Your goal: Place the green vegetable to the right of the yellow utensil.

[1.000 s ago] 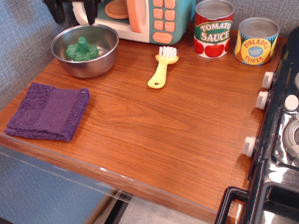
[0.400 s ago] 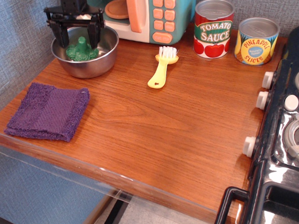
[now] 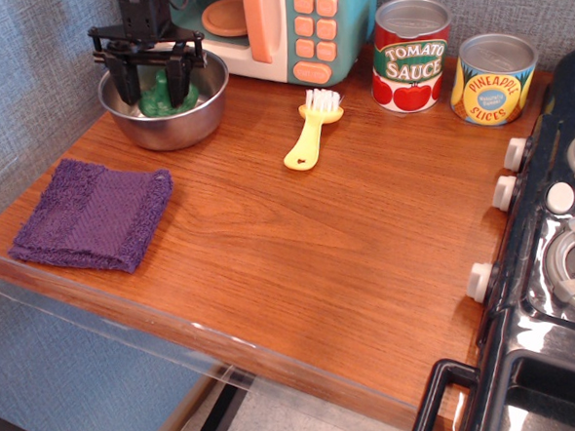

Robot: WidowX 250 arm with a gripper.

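The green vegetable (image 3: 163,96), a small dark-green toy broccoli, lies in a steel bowl (image 3: 170,125) at the back left of the wooden counter. My black gripper (image 3: 157,93) reaches down into the bowl. Its two fingers stand either side of the broccoli, close to it, with the jaws still spread; the fingers hide part of the broccoli. The yellow utensil (image 3: 309,136), a pale-yellow brush with white bristles pointing to the back, lies on the counter to the right of the bowl, apart from the gripper.
A toy microwave (image 3: 286,25) stands behind the bowl and brush. A tomato sauce can (image 3: 411,57) and a pineapple slices can (image 3: 492,78) stand at the back right. A purple cloth (image 3: 94,214) lies front left. A toy stove (image 3: 553,248) borders the right edge.
My gripper came down from above the bowl's back rim into the bowl and now straddles the broccoli. The brush, cans and cloth have not moved.
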